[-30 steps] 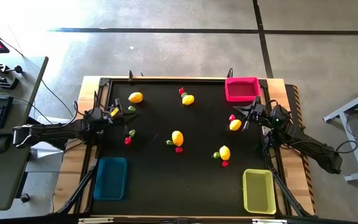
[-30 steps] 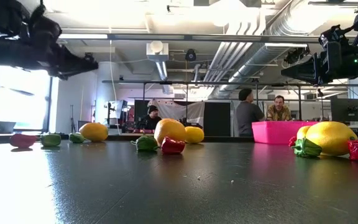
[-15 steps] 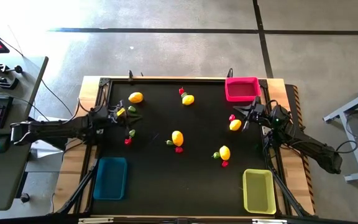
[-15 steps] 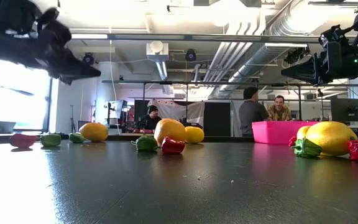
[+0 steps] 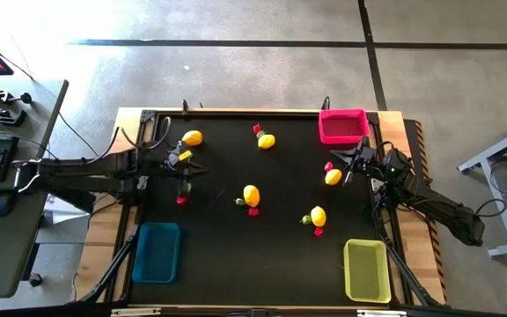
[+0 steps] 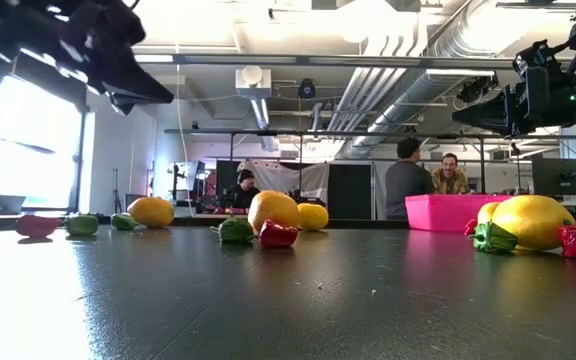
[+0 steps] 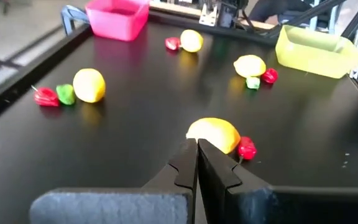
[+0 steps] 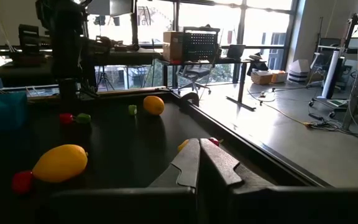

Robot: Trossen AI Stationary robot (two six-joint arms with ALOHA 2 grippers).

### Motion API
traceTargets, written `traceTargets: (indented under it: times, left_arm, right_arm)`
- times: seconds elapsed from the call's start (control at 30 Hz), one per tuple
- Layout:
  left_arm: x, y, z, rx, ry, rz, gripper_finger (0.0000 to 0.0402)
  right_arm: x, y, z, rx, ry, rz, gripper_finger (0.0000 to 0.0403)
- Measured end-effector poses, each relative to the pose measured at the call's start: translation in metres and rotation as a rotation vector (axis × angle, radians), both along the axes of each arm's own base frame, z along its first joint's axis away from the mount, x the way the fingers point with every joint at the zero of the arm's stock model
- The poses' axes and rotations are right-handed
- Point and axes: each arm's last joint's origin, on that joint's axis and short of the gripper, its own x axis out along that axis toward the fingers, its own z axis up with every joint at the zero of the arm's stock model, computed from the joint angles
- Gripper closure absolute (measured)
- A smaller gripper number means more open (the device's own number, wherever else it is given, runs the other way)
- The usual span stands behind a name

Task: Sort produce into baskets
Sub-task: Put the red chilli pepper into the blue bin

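Several yellow lemon-like pieces lie on the black table, among them one at the middle (image 5: 251, 195) and one at the right (image 5: 333, 176), each with small red and green pieces beside it. The pink basket (image 5: 342, 125) stands at the far right, the blue basket (image 5: 157, 251) at the near left and the yellow-green basket (image 5: 365, 269) at the near right. My left gripper (image 5: 190, 167) is shut and empty above the table's left part, pointing at the middle lemon (image 7: 213, 134). My right gripper (image 5: 349, 165) is shut and empty beside the right lemon.
Red and green pieces (image 5: 183, 194) lie near my left gripper. A lemon (image 5: 192, 137) lies at the far left and another (image 5: 267, 140) at the far middle. People stand in the room behind the table (image 6: 408, 180). A desk with a keyboard stands to the table's left.
My left gripper has moved toward the table's right edge, out over the left part of the table, staying shut. No produce has moved.
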Motion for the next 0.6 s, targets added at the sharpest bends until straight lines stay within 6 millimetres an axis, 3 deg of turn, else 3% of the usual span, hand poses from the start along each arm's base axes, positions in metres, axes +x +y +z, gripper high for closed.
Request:
traceTargets:
  times: [0.23, 0.4, 0.6]
  left_arm:
    - [0.029, 0.002, -0.002, -0.045, 0.116, -0.032, 0.0402]
    - [0.052, 0.009, -0.009, 0.029, 0.212, -0.026, 0.0402]
    - [0.073, 0.044, -0.013, -0.019, 0.263, 0.005, 0.0401]
  right_arm:
    - [0.0, 0.0, 0.0, 0.0, 0.0, 0.0, 0.0402]
    - [0.0, 0.0, 0.0, 0.0, 0.0, 0.0, 0.0402]
    - [0.0, 0.0, 0.0, 0.0, 0.0, 0.0, 0.0402]
